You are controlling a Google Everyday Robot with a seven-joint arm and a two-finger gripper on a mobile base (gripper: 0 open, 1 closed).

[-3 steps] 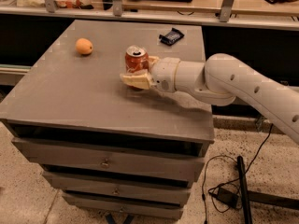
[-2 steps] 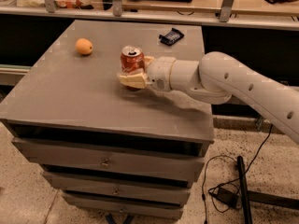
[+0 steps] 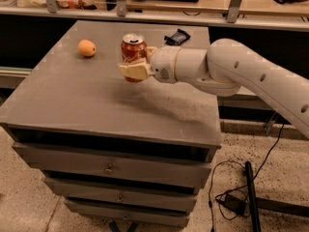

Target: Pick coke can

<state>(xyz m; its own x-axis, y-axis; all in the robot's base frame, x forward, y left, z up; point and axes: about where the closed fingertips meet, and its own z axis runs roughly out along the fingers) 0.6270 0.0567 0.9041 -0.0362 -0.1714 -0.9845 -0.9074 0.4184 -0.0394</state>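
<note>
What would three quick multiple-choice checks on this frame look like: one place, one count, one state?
1. Where is the orange fruit relative to the coke can?
A. Camera-left of it, on the table top
B. Camera-right of it, by the dark packet
C. In an open drawer

2. How many round fruits lie on the table top?
A. Two
B. One
C. Three

3. What is the claw doing?
A. Hanging open, clear of the coke can
B. Gripping the orange fruit
C. Closed on the upright coke can

Answers:
1 A: the fruit sits apart from the can, toward the left of the picture, on the grey top.
2 B: only one orange fruit shows.
3 C: a finger sits on each side of the can, which stands upright with its silver top up.
</note>
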